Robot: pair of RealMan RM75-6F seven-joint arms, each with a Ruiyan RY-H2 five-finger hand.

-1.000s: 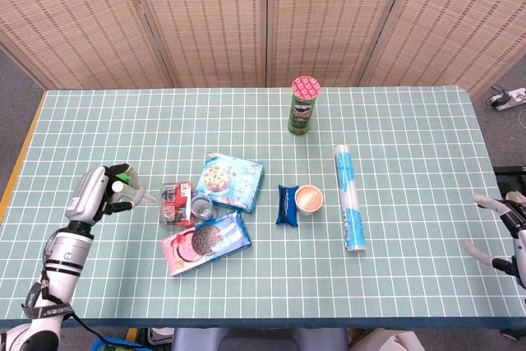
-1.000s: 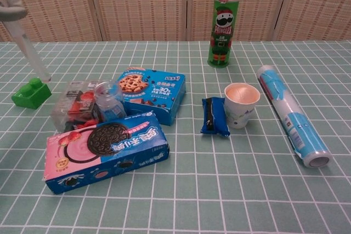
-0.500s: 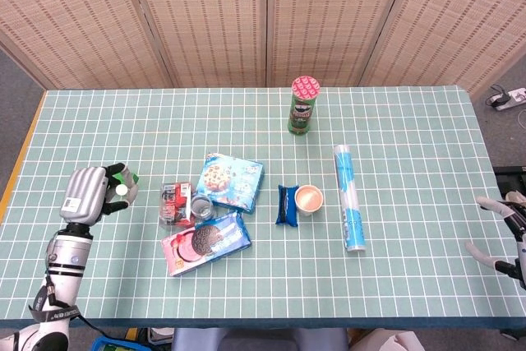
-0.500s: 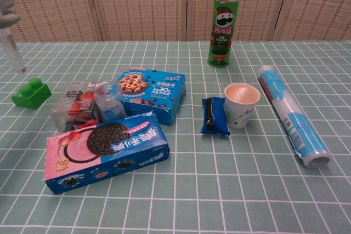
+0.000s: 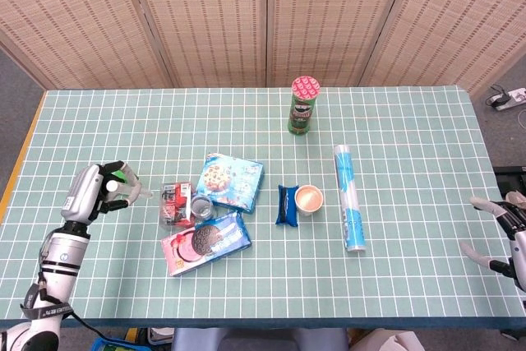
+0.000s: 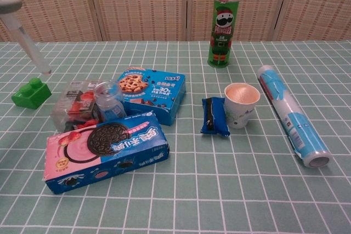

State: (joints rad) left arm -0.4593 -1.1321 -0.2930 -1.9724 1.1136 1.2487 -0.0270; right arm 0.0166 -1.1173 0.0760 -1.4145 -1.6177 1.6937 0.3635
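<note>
Hovering at the lower left of the head view, my left robot hand (image 5: 92, 191) sits just over the green block (image 6: 30, 92), fingers spread and holding nothing; in the chest view only one long pale finger (image 6: 26, 46) slants down from the upper left corner, its tip just above the block and seemingly not touching it. That block rests on the table (image 5: 394, 133), left of the clutter: a clear packet of red snacks (image 6: 74, 109) with a small jar (image 6: 107, 101) leaning in front of it, a blue cookie box (image 6: 152, 93) behind, and a pink and blue Oreo box (image 6: 104, 151) lying flat nearest the camera. I judge the block was left apart from the pile so fingers can get round it. Mid-frame stand a paper cup (image 6: 241, 104) and a dark blue wrapper (image 6: 214, 116) side by side, a long blue tube (image 6: 290, 116) lying to their right, a green Pringles can (image 6: 224, 22) upright behind. My right robot hand (image 5: 503, 232) idles at the lower right edge, fingers apart and empty. Half a second ago the left hand was pulled back further left, the finger tip over the block's left end; now it has swung in again, still over it, while the block and everything else stayed put
</note>
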